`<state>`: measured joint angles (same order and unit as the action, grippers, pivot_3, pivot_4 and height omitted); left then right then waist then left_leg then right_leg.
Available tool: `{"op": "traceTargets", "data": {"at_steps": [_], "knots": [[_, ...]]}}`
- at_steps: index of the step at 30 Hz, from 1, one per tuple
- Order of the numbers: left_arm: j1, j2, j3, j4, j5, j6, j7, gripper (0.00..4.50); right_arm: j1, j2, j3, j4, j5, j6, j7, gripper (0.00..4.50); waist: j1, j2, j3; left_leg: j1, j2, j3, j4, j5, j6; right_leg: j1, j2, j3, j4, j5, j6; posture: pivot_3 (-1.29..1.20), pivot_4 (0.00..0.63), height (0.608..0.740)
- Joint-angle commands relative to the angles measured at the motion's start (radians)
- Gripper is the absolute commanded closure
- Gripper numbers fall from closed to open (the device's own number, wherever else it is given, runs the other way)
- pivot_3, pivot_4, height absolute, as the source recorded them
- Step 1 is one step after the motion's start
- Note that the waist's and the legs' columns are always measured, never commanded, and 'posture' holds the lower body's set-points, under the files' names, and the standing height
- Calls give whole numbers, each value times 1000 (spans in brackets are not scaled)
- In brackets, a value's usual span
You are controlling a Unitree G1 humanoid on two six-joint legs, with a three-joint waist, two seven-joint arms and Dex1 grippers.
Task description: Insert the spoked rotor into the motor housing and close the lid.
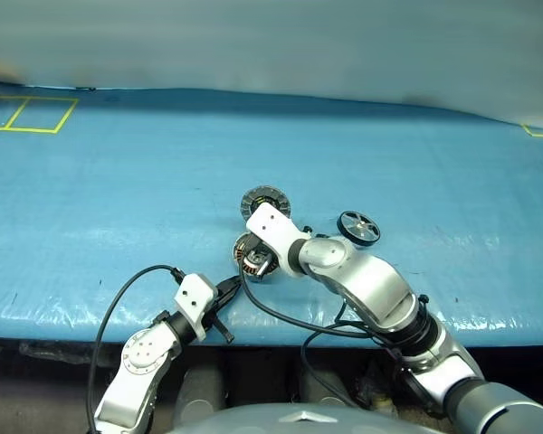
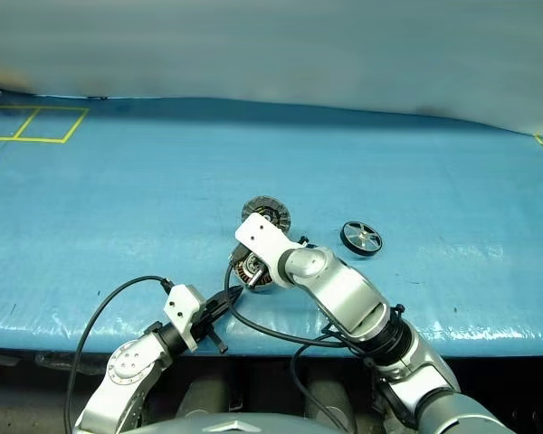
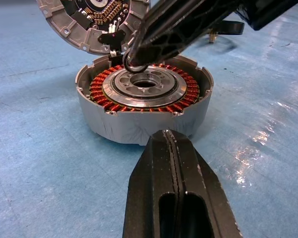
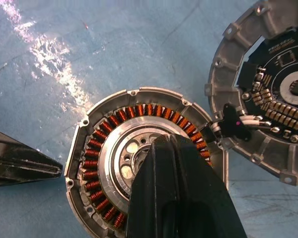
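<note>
My right wrist view shows the lid's (image 4: 268, 94) circuitry; the head view shows the spoked rotor (image 1: 358, 227) at centre right. My right gripper (image 3: 139, 59), closed and empty, hovers over the motor housing (image 3: 144, 101). My left gripper (image 3: 171, 144) is closed too.

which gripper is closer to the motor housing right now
Right. The right gripper hangs directly over the motor housing, its tip above the silver hub. The left gripper sits beside the housing, pointing at its wall.

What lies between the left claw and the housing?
Nothing: the left wrist view shows the tip of the shut left claw right up against the housing.
</note>
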<state>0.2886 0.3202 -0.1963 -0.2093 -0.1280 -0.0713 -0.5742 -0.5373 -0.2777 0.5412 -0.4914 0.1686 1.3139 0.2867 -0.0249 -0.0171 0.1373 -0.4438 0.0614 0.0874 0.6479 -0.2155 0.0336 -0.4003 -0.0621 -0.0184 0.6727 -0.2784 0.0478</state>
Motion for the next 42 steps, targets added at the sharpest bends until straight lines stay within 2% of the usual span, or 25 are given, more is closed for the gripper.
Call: {"op": "traceTargets", "data": {"at_steps": [1,14,29,35,42], "knots": [[-6,4,-4,-11,0,-11,-4,4500,10,3,-29,-48,11,-16,6,4458,0,0,0,0,0,0,0,0,0,0,0,0,0,0,0,0,150,740],[-12,13,-4,-13,-6,-2,-23,4500,15,57,-130,-75,19,3,-40,4458,0,0,0,0,0,0,0,0,0,0,0,0,0,0,0,0,150,740],[-8,3,-7,-17,-4,-2,-13,4500,23,78,-104,74,-6,-82,-50,4458,0,0,0,0,0,0,0,0,0,2,1,0,0,1,1,0,150,740],[-4,6,-1,-18,-6,-4,-10,4500,23,53,-91,39,25,-38,-4,4458,0,0,0,0,0,0,0,0,0,2,1,0,0,1,2,0,150,740],[-7,5,-2,-15,-6,-4,-11,4500,31,62,-104,3,34,-14,-14,4458,0,0,0,0,0,0,0,0,0,1,1,0,0,1,1,0,150,740]]}}
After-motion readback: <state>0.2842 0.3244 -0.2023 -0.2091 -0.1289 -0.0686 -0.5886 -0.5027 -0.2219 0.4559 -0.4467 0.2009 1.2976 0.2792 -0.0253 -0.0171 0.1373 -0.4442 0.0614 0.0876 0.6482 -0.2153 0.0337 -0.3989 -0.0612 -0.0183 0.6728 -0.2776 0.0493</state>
